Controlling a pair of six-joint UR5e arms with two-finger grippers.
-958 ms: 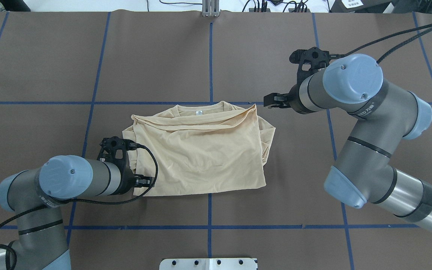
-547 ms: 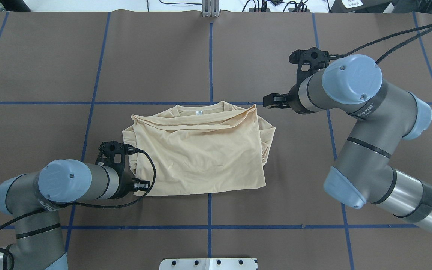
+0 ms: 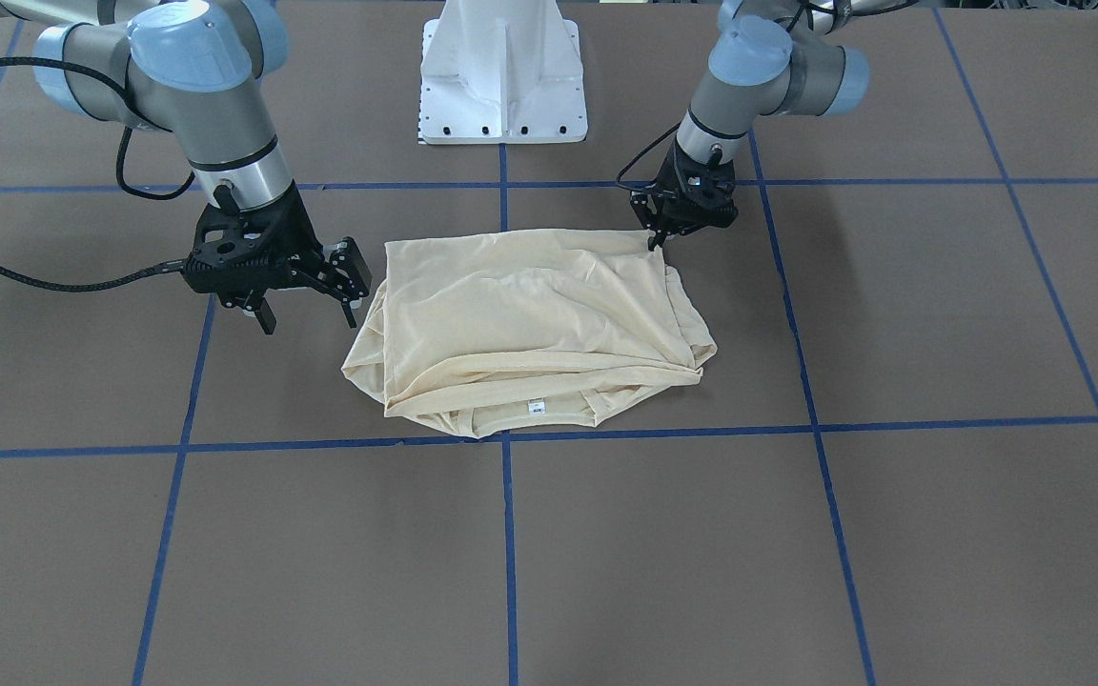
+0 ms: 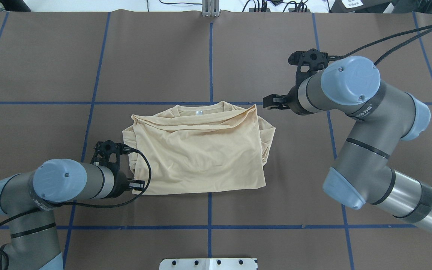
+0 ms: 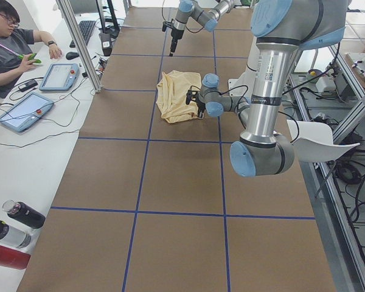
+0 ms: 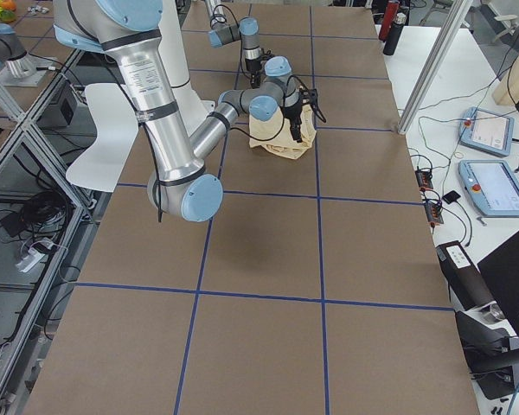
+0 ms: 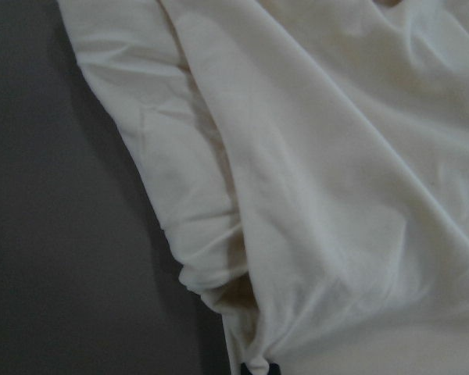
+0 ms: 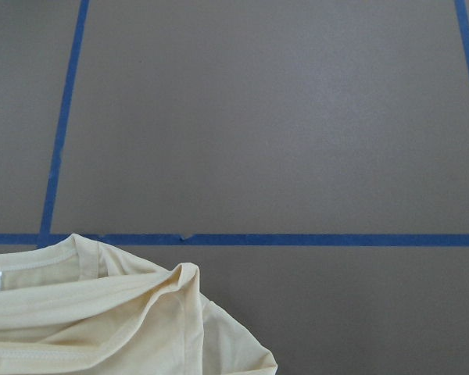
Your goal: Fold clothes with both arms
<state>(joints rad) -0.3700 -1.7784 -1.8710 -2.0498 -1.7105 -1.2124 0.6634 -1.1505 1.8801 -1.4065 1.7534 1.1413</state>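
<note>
One pale cream-yellow T-shirt (image 4: 201, 150) lies folded into a rumpled rectangle near the middle of the brown table (image 4: 276, 56). Its collar and small white neck label (image 3: 537, 406) lie on the side away from the robot. The left gripper (image 3: 668, 229) touches the near corner, where fabric bunches; its jaws are shut. The right gripper (image 3: 306, 307) hangs just beside the far corner, jaws apart.

Right arm (image 4: 366, 123) elbow bent, wrist pointing down, right gripper (image 3: 309, 307) fingers spread wide. Left arm (image 4: 69, 183) low, left gripper (image 3: 656, 240) tips down, jaws shut.
</note>
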